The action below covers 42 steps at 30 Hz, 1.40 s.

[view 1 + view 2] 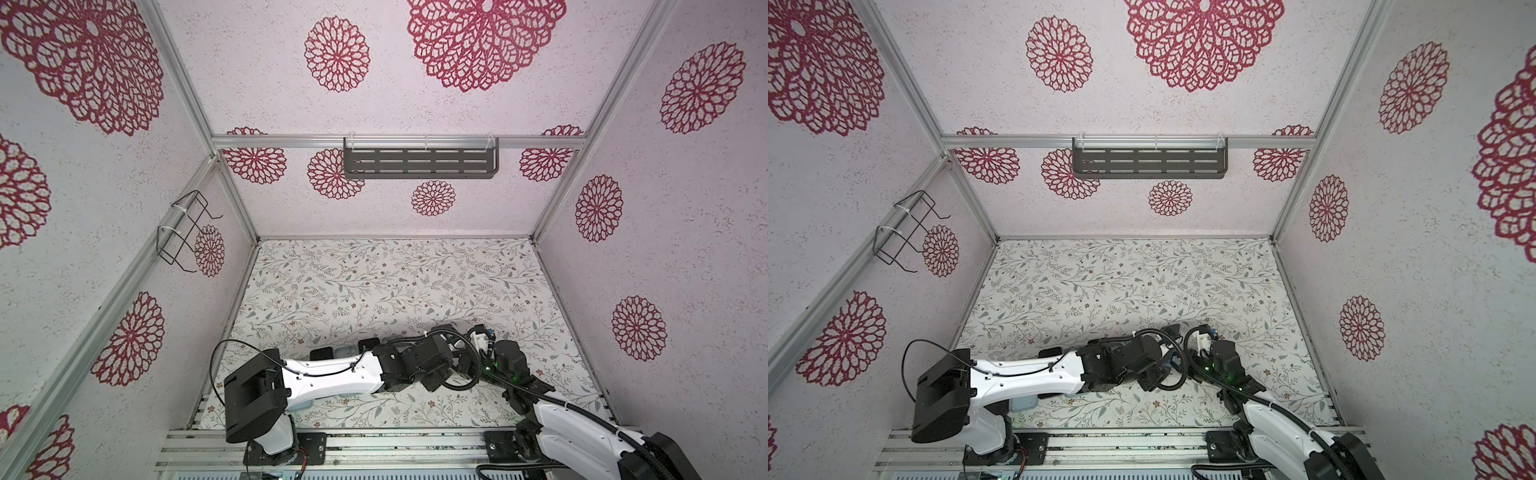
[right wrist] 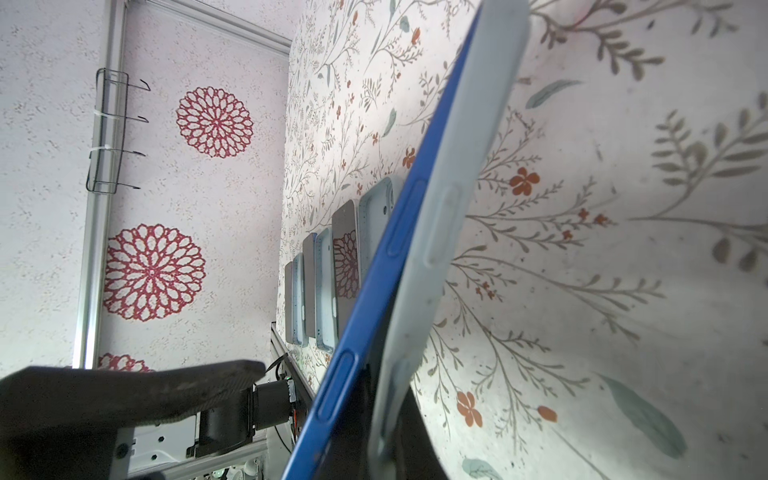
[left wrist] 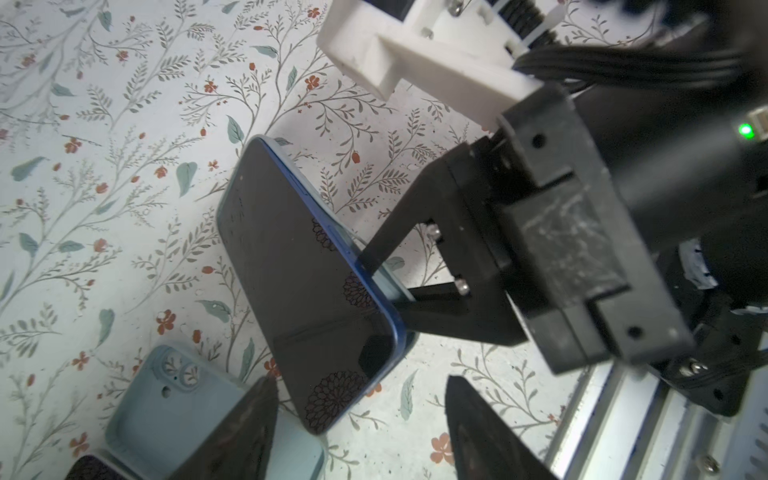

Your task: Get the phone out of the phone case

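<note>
Wire rack (image 1: 183, 232) and slotted shelf (image 1: 419, 164) hang above floral tabletop (image 1: 374, 282).

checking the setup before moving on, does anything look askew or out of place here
The phone sits askew: its blue edge stands away from the pale case at one end, leaving a wedge-shaped gap.

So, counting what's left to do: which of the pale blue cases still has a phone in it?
The case pinched by the right gripper, tilted up with a blue phone partly out; the other cases lie flat, empty.
</note>
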Tool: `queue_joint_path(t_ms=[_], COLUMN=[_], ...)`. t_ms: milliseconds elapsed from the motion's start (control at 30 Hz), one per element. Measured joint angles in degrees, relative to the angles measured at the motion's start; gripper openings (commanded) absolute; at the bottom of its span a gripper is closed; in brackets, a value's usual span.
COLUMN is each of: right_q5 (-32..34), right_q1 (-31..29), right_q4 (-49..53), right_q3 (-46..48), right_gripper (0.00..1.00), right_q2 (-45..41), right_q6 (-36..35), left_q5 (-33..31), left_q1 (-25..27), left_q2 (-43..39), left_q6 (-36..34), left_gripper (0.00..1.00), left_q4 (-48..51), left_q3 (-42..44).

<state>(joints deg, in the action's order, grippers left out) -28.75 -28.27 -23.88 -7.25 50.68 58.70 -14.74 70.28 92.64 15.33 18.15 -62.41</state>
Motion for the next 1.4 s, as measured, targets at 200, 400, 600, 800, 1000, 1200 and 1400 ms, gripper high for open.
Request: queue_joint_path(t_ms=[200, 400, 600, 800, 1000, 1200, 1400], right_q5=[-0.2, -1.0, -1.3, -1.5, -1.4, -1.2, -0.4], right_q1=[0.0, 0.0, 0.3, 0.4, 0.4, 0.4, 0.6], right_q4=[-1.8, -2.1, -3.6, -3.6, -3.4, -2.5, 1.8], right_q3=[0.1, 0.4, 1.1, 2.0, 2.0, 2.0, 2.0], right_gripper=[0.00, 0.00, 0.00, 0.00, 0.00, 0.00, 0.00], right_q2=[-0.8, -1.3, -1.3, -1.3, -1.3, -1.4, -3.3], right_q6=[1.3, 2.4, 3.3, 4.3, 4.4, 4.3, 3.8], left_q5=[-6.3, -10.8, -13.3, -15.5, -15.9, -17.9, -22.3], left_q1=[1.5, 3.3, 3.7, 4.0, 4.1, 4.4, 6.4], left_q2=[1.4, 3.1, 4.8, 5.6, 5.9, 6.0, 6.0], left_q6=[-2.3, -4.4, -5.7, -6.4, -5.5, -2.9, 1.6], left_gripper=[0.50, 0.39, 0.21, 0.04, 0.00, 0.00, 0.00], left_q4=[-1.8, -4.3, -6.6, -6.9, -7.0, -6.3, 1.0], left_q3=[0.0, 0.0, -0.2, -0.3, -0.4, -0.8, -5.4])
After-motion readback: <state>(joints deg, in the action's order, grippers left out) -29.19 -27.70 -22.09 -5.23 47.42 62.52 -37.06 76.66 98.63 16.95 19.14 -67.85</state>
